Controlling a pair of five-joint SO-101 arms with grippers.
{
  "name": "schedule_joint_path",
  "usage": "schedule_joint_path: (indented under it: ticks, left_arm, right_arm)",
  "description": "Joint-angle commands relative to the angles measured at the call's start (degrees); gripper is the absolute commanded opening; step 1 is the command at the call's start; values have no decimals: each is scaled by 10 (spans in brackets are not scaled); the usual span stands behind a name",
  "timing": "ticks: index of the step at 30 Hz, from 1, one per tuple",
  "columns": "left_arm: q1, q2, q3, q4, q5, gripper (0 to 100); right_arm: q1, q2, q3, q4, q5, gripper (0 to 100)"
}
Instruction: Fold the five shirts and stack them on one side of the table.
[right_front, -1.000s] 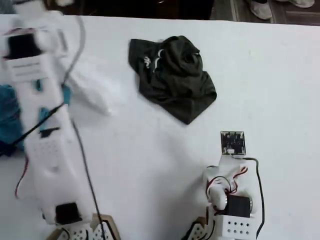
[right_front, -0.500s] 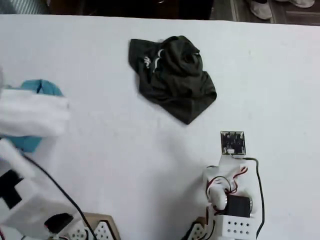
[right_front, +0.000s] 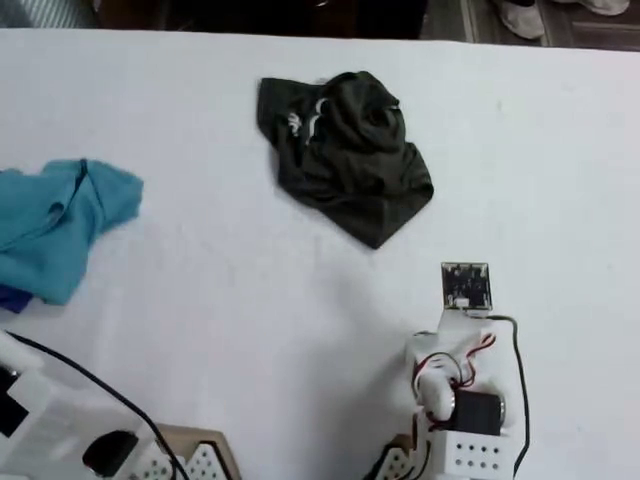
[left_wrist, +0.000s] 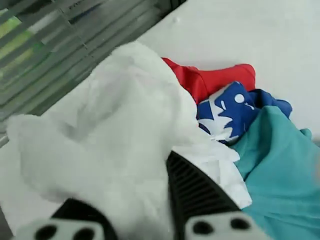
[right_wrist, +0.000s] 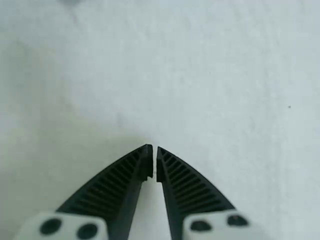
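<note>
left arm (right_front: 45, 430) is being pulled back w/ white shirt (left_wrist: 110, 115) being kept clamped in the left gripper (left_wrist: 162, 167); teal shirt (right_front: 60, 215) is being uncovered. right gripper (right_wrist: 154, 162) is being held nearly shut, empty. dark shirt (right_front: 345, 150) is being left crumpled mid table (right_front: 250, 320), so folding prob. pending.

One shirt (right_front: 345, 155) lies far on the table (right_front: 560, 150), mid-width. A second shirt (right_front: 55, 225) lies at the left edge, well apart

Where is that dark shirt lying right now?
In the high view, the dark shirt lies crumpled on the table near its far edge, about midway across, well apart from the teal shirt at the left edge.
</note>
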Motion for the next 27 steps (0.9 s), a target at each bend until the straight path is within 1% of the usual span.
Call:
schedule_joint_path:
  ticks: [1, 4, 8, 12, 16, 20, 27]
  left_arm:
    - [23, -4, 7, -11, -6, 231]
    - [24, -5, 5, -11, -3, 312]
    - [25, -7, -29, 4, -3, 308]
    - [59, -7, -108, 76, -3, 308]
    - [126, -6, -203, 197, -4, 308]
    - [217, -2, -230, 327, -4, 308]
    - [339, -2, -128, 328, -3, 312]
  right_arm:
    - [0, -6, 5, -9, -5, 22]
    - [0, -6, 5, -9, -5, 22]
    - [0, -6, 5, -9, -5, 22]
    - [-1, -6, 5, -9, -5, 22]
    - [-1, -6, 5, -9, -5, 22]
    - [-1, -6, 5, -9, -5, 22]
    - [-1, -6, 5, -9, -5, 23]
